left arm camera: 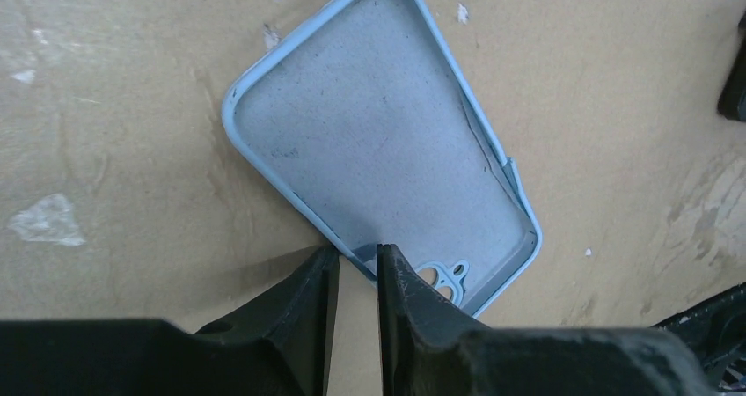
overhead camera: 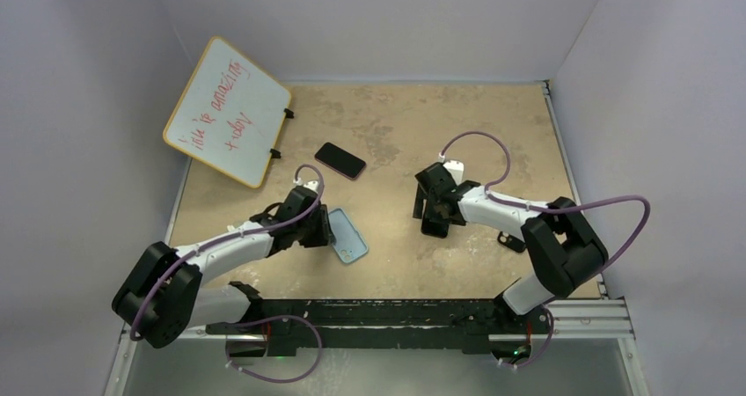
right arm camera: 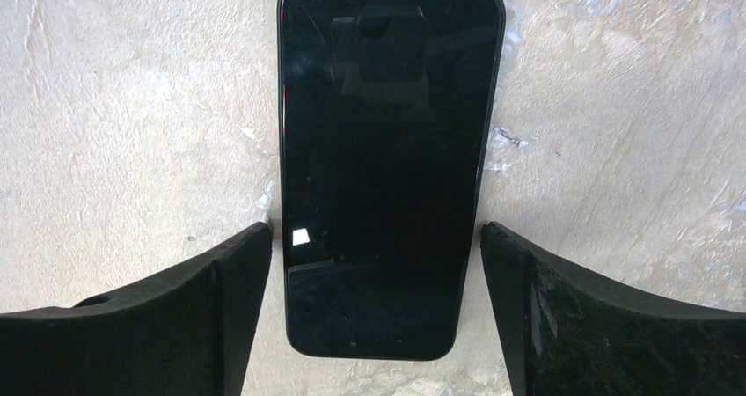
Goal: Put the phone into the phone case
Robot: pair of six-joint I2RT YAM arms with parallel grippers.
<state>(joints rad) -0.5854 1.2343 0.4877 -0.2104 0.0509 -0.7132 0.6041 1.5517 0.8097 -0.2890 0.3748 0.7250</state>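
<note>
From above, a dark phone (overhead camera: 340, 159) with a reddish edge lies flat on the tabletop (overhead camera: 457, 123), beyond the pale blue phone case (overhead camera: 350, 238) and well apart from both pincers. A whiteboard (overhead camera: 227, 110) leans at the far left.

The left wrist camera adds what the overhead view hides. The case lies open side up, with its camera cut-out at the near end. The left pincer (left arm camera: 358, 253) is drawn narrow across the case's side wall by that cut-out, one finger (left arm camera: 308, 295) outside and the other over the lining.

The right wrist camera shows a black phone (right arm camera: 380, 167) lying screen up between the tips of the right pincer (right arm camera: 374, 238), which is spread wide and touches neither edge. In the overhead view the pincer body covers that spot, but this is not the same handset.

The left arm reaches forward low, wrist bent towards the case. The right arm folds back at the elbow, with its pincer (overhead camera: 435, 222) pointing down at mid-table.
</note>
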